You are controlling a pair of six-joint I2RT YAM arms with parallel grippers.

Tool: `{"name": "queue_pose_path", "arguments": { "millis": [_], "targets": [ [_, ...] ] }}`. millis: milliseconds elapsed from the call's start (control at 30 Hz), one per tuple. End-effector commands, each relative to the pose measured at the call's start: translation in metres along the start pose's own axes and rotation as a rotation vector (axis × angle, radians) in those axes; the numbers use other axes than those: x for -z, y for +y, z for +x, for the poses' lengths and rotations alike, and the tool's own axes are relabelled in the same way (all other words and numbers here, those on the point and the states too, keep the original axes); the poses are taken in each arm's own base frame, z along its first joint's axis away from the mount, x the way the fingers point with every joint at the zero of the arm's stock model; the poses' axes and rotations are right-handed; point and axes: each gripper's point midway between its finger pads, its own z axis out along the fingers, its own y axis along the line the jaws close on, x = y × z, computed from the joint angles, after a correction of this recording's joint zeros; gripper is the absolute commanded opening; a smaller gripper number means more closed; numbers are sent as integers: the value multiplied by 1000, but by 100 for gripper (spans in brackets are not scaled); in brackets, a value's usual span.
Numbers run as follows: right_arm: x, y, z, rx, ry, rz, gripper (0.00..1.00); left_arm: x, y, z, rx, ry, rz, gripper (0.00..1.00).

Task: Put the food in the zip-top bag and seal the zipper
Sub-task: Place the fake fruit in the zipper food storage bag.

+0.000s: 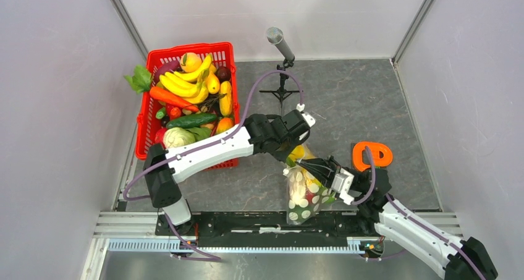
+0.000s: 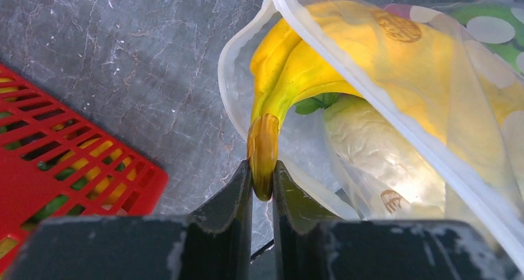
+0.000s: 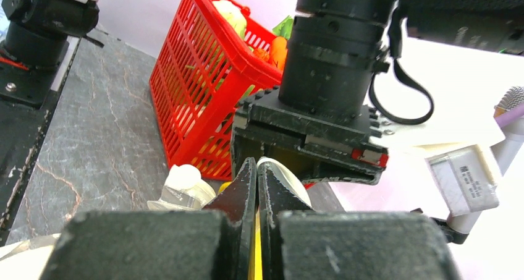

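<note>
Left gripper (image 2: 262,169) pinches the glossy yellow toy banana (image 2: 296,70) by its stem, half inside the clear dotted bag (image 2: 232,101). The right gripper (image 3: 256,169) clamps the rim. Push deeper, then release.

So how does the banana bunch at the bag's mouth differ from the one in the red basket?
The bunch at the bag is pinched by its stem in the left tool; the basket bunch lies loose. The first sits partly inside the mouth of the zip-top bag; the second rests on top of the pile in the red basket. Both are glossy yellow.
</note>
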Motion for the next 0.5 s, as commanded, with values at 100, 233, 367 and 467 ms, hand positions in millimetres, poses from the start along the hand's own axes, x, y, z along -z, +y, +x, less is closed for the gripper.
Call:
{"name": "queue_pose_path", "arguments": {
  "millis": [100, 233, 367, 467],
  "targets": [
    [-9, -23, -27, 34, -80, 56, 0, 17, 31, -31, 84, -118, -125, 2],
    [-33, -43, -36, 92, -72, 7, 0, 38, 67, -50, 190, -217, -175, 2],
    [-63, -63, -37, 129, -56, -66, 0, 56, 98, -59, 257, -269, -180, 2],
    [-81, -69, -44, 133, -80, -135, 0, 57, 101, -58, 250, -264, -173, 2]
  ]
}}
